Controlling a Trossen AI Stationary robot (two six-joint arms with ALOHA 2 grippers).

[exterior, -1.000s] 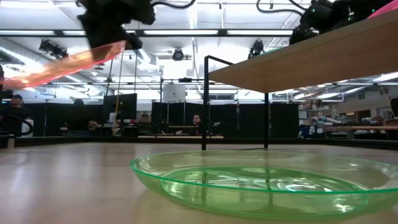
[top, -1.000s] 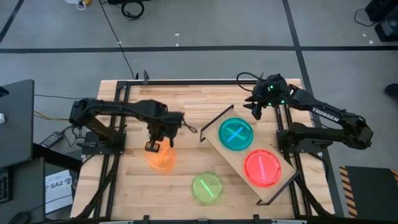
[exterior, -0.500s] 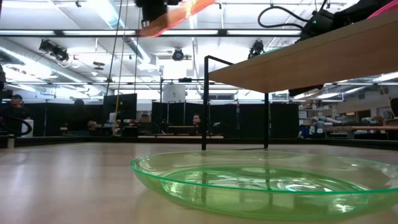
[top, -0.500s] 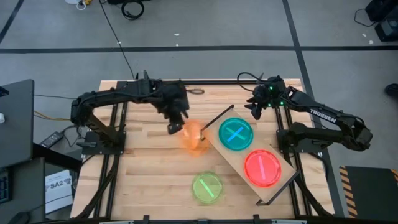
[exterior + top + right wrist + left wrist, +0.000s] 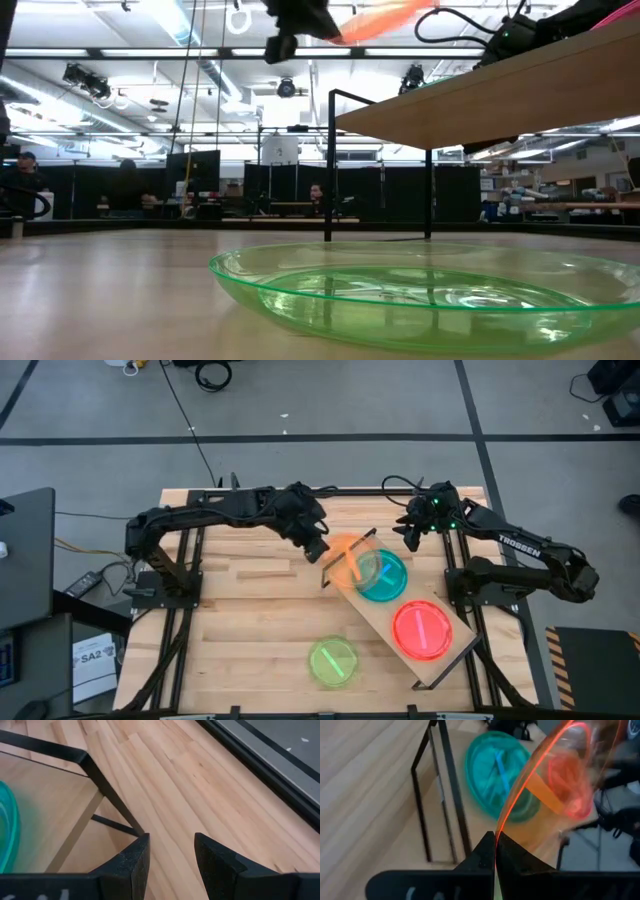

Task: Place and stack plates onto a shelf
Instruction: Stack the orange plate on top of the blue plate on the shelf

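An orange plate [image 5: 352,560] hangs in the air over the far-left end of the shelf [image 5: 372,618], carried by my left gripper [image 5: 322,548], which is shut on it. It overlaps a teal plate [image 5: 388,580] lying flat on the plank. A pink plate [image 5: 422,630] lies flat on the shelf's near end. A green plate [image 5: 333,660] rests flat on the table in front of the shelf. My right gripper [image 5: 410,542] waits open beside the shelf's far end, touching nothing. My left gripper [image 5: 495,837] pinches the orange plate by its rim [image 5: 499,826] between its two fingers. The fingers come from the table's left, and the plate reaches away from them toward the right. The plate [image 5: 385,17] is lifted clear, slightly tilted, above the teal plate [image 5: 497,775].
The shelf stands slantwise on the table's right half on a thin black wire frame [image 5: 345,552], raised above the tabletop [image 5: 500,95]. Black rails run along the table's left and right sides. Bare wood lies left of the shelf [image 5: 250,620].
My left gripper, shut on the orange plate all the while, has swung from the table's left half toward the right and far side, and upward. The plate travelled with it, lifted clear, from over the bare wood to above the shelf's far-left end.
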